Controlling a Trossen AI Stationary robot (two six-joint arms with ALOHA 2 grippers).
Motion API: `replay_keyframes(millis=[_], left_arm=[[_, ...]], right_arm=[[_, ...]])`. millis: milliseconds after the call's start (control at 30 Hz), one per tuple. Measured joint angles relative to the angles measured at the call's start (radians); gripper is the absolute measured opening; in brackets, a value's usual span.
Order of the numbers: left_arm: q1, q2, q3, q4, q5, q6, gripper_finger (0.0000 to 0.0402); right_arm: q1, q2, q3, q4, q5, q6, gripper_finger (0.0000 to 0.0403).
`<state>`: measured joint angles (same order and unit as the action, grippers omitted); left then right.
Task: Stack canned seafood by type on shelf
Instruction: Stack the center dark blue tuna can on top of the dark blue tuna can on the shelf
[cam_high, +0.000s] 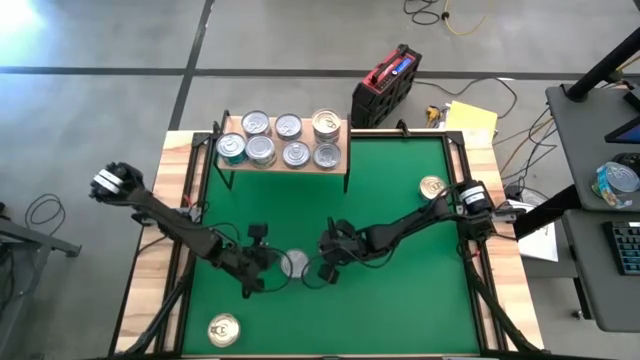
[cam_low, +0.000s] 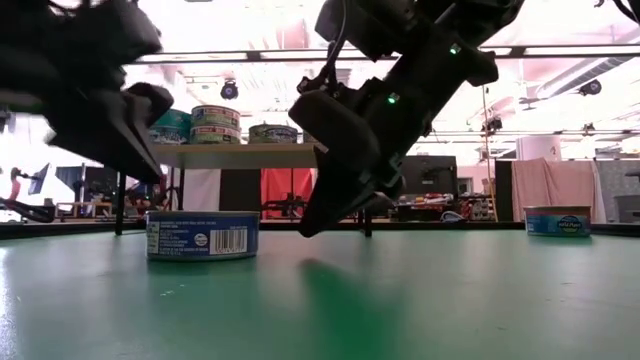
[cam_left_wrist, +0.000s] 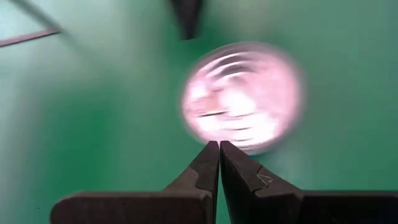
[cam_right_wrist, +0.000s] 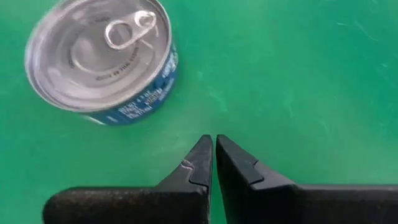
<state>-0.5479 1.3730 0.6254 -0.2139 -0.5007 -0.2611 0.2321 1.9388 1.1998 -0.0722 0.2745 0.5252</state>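
Both jaws are pinched together, the left gripper (cam_high: 268, 268) and right gripper (cam_high: 322, 268) sitting on either side of a silver tin (cam_high: 294, 264) on the green mat (cam_high: 400, 300), near of the shelf (cam_high: 340, 160), so they might knock it away.

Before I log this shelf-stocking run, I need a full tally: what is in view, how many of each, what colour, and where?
Tins on the shelf: seven, mostly silver-topped, one teal-sided, on the light-wood shelf at the mat's far edge.
Centre tin: one, silver top, blue side, on the green mat between the two grippers.
Gold-topped tins: two, one at the mat's near left corner, one near its right edge.
Red and black case: one, on the floor beyond the table.
Left gripper: dark, shut, just left of the centre tin.
Right gripper: dark, shut, just right of it.
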Motion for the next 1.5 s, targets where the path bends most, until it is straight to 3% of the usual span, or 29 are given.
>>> replay_keyframes(millis=[133,533,767,1200,1367,1500], left_arm=[[-0.019,-0.043,0.000,0.048,0.105,0.001,0.0000],[-0.020,0.079,0.000,0.119,0.146,-0.008,0.0000],[-0.020,0.121,0.000,0.159,0.145,-0.010,0.0000],[-0.018,0.122,0.000,0.138,0.035,-0.018,0.0000],[-0.018,0.122,0.000,0.138,-0.084,-0.021,0.0000],[-0.023,0.104,0.014,0.115,-0.087,-0.024,0.0000]], right_arm=[[-0.012,-0.001,-0.006,-0.004,0.003,-0.020,0.0012],[-0.058,-0.001,-0.013,0.074,0.004,-0.048,0.0012],[-0.056,-0.001,-0.013,0.151,-0.051,-0.093,0.0012],[-0.037,0.000,-0.013,0.167,-0.093,-0.118,0.0012],[-0.036,0.000,-0.014,0.164,-0.092,-0.118,0.0012],[-0.036,-0.001,-0.014,0.095,-0.092,-0.118,0.0012]])
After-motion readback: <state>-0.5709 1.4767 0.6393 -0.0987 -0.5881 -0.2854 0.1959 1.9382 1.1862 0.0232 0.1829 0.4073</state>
